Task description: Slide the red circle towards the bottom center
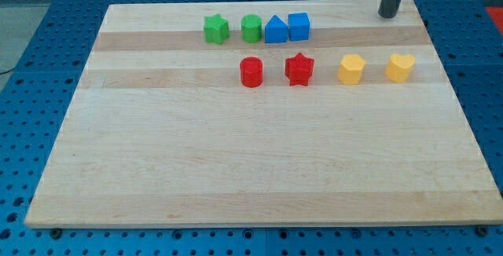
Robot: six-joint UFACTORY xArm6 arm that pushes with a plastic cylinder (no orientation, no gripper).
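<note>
The red circle [251, 72] stands on the wooden board [259, 162], a little left of centre in the upper part of the view. A red star [299, 69] stands just to its right. My tip [387, 14] rests at the board's top right edge, far up and to the right of the red circle, touching no block.
A row near the top holds a green star-like block [216, 29], a green cylinder-like block [251, 28], a blue block with a peaked top [276, 30] and a blue cube [299, 26]. A yellow hexagon-like block [351, 69] and a yellow heart-like block [400, 67] stand right of the red star.
</note>
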